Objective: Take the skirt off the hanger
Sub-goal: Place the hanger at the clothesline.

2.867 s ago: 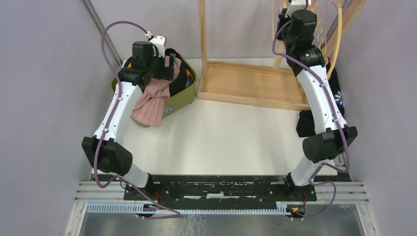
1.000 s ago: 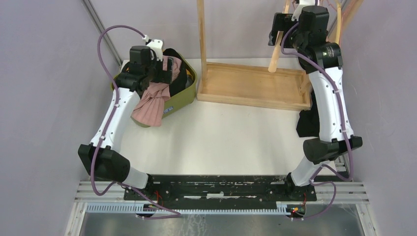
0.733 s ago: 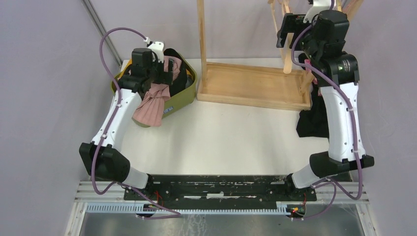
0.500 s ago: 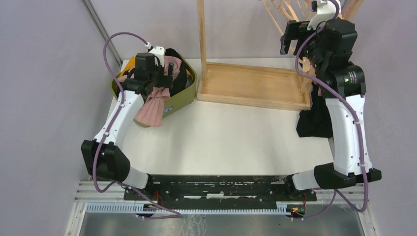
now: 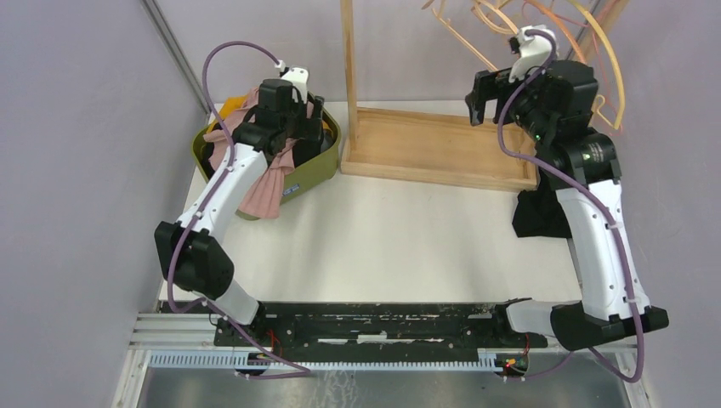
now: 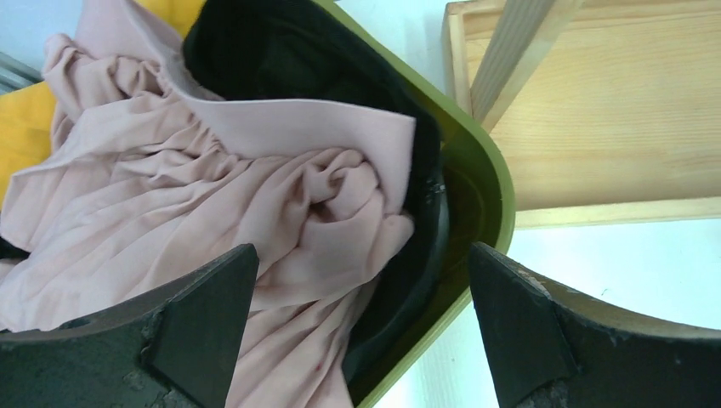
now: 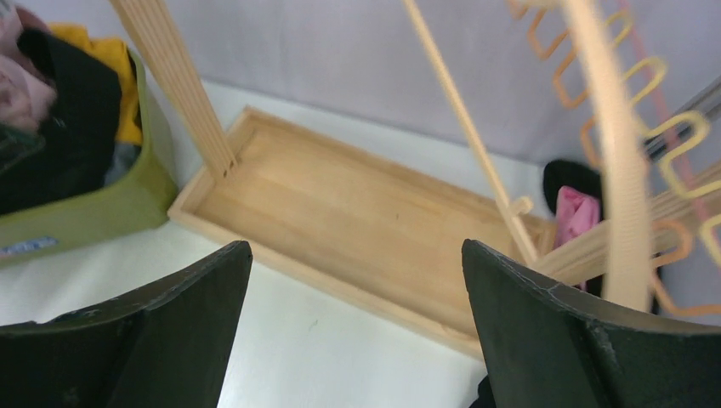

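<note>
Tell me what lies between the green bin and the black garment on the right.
The wooden rack base, its upright post nearest the bin, and bare tabletop; top view shows it.

White arm links (image 5: 223,183), black joint housings (image 5: 194,259), looping purple cables (image 5: 241,44), matte black fingers (image 6: 204,331)

My left arm (image 5: 223,183) reaches forward from its base with the elbow low and the wrist tipped downward. The left claw (image 6: 361,289) points down, fingers spread wide. My right arm (image 5: 595,229) stands tall, the forearm leaning inward. The right claw (image 7: 353,297) is held high, tilted forward and down, its fingers equally wide apart.
</note>
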You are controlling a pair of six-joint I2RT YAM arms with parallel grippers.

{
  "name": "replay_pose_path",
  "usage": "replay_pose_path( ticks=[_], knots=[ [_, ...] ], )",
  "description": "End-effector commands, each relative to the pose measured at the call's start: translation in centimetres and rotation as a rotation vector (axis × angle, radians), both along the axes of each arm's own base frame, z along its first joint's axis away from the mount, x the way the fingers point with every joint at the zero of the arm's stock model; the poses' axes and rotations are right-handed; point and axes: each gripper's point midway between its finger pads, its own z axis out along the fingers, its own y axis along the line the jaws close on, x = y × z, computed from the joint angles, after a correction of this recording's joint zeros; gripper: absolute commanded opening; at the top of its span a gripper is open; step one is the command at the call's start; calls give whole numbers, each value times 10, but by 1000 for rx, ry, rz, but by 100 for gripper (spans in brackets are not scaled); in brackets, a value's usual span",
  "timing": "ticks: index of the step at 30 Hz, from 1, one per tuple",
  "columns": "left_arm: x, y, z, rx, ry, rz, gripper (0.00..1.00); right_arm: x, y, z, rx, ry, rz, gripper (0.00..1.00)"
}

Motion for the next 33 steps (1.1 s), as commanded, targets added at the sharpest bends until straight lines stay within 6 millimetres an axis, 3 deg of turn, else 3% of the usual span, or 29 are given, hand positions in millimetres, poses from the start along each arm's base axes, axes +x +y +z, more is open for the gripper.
replay_pose_path(
  ticks=[1,6,12,33],
  knots=[
    [11,-4,10,-21,-27,63,99,16,15,-61,-15,135,35,100],
    [13,-1,1,3,-6,78,99,27,32,-101,-59,220,64,99],
    [15,-5,-1,-14,-1,77,99,29,52,-131,-190,276,102,99],
    [14,-2,-12,0,15,93,99,31,52,-141,-214,295,86,100]
  ],
)
